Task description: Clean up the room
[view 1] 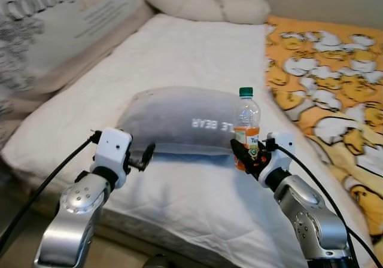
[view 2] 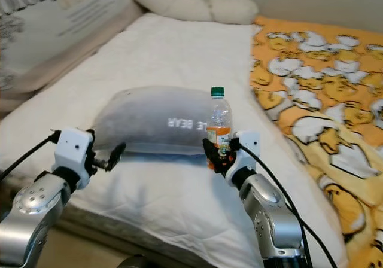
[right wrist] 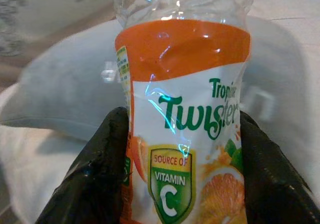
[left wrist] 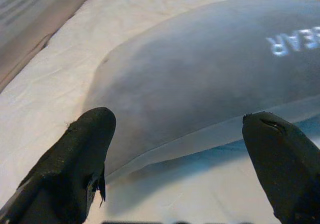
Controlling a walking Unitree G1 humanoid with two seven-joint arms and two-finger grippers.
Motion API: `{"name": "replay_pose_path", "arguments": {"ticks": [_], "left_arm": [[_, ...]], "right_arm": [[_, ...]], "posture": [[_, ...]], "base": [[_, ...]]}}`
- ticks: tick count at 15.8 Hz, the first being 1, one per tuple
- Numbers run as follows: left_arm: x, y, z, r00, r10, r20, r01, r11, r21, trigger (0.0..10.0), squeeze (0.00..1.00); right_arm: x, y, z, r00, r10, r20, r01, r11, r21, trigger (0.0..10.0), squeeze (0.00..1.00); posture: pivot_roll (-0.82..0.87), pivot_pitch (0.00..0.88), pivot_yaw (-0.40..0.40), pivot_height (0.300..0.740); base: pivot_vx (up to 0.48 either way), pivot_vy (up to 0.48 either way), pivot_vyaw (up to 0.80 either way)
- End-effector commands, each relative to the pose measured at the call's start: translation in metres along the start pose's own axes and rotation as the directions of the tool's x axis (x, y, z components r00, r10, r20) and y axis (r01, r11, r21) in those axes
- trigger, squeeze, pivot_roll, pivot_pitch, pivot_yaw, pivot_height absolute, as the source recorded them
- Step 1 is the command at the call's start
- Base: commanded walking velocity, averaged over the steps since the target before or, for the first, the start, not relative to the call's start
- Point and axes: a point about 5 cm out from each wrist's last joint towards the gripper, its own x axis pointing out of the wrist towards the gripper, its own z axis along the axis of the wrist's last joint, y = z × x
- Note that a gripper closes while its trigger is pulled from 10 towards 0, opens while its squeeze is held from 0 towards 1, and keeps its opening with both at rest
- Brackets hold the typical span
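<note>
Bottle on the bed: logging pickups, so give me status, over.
Right gripper shut on bottle, upright. Left gripper open before grey pillow. Nothing in the way.

bottle (right wrist: pixel 187 114) label: "Twister", "SOURCE OF VITAMIN C" | grey pillow (view 1: pixel 179 119): mirrored "BEAR"

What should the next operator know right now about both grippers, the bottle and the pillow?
Right gripper: shut on the clear plastic juice bottle with green cap and orange label, held upright over the white mattress.
Left gripper: open, empty, pointed at the grey pillow, not touching.
Done: bottle picked up.
Left: put the bottle away; probably tidy the pillow and the orange patterned blanket.
</note>
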Motion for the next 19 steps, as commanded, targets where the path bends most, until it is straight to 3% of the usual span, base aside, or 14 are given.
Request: {"name": "replay_pose_path", "arguments": {"ticks": [1, 7, 10, 12, 14, 18, 19], "left_arm": [[-0.001, 0.003, 0.006, 1.0, 0.022, 0.017, -0.022, 1.0, 0.005, 10.0, 0.0], [0.0, -0.008, 0.0, 0.999, 0.029, -0.022, -0.031, 0.996, -0.082, 10.0, 0.0], [0.001, 0.001, 0.002, 0.993, 0.114, -0.017, -0.115, 0.992, -0.044, 10.0, 0.0], [0.002, 0.002, 0.004, 0.994, 0.106, -0.008, -0.106, 0.994, -0.019, 10.0, 0.0], [0.003, 0.004, 0.007, 0.994, 0.11, 0.001, -0.11, 0.992, -0.067, 10.0, 0.0], [0.005, 0.0, 0.001, 0.994, 0.108, -0.021, -0.109, 0.992, -0.068, 10.0, 0.0], [0.006, 0.0, 0.001, 0.994, 0.107, -0.031, -0.11, 0.987, -0.116, 10.0, 0.0]], "right_arm": [[-0.002, 0.002, 0.003, 1.0, 0.007, 0.007, -0.007, 1.0, 0.006, 10.0, 0.0], [-0.003, -0.005, 0.0, 0.996, -0.089, 0.017, 0.089, 0.996, -0.026, 10.0, 0.0], [-0.003, 0.001, -0.003, 0.998, -0.056, -0.011, 0.056, 0.998, -0.011, 10.0, 0.0], [-0.002, 0.008, -0.005, 1.0, -0.017, -0.021, 0.018, 1.0, 0.019, 10.0, 0.0], [0.0, 0.013, -0.006, 1.0, 0.007, -0.023, -0.006, 1.0, 0.009, 10.0, 0.0], [0.001, 0.012, -0.005, 0.999, 0.017, -0.028, -0.018, 1.0, -0.019, 10.0, 0.0], [0.001, 0.009, -0.004, 1.0, 0.013, -0.027, -0.013, 1.0, -0.015, 10.0, 0.0]], "posture": [[-0.03, 0.0, 0.025, 0.74], [-0.08, 0.0, 0.053, 0.74], [-0.06, 0.0, 0.04, 0.74], [-0.04, 0.0, 0.032, 0.74], [-0.06, 0.0, 0.042, 0.74], [-0.07, 0.0, 0.039, 0.74], [-0.05, 0.0, 0.026, 0.74]], "base": [[0.0, 0.0, 0.8], [0.0, 0.0, 0.8], [0.0, 0.0, 0.8], [0.0, 0.0, 0.8], [0.0, 0.0, 0.8], [0.0, 0.0, 0.8], [0.0, 0.0, 0.8]]}}
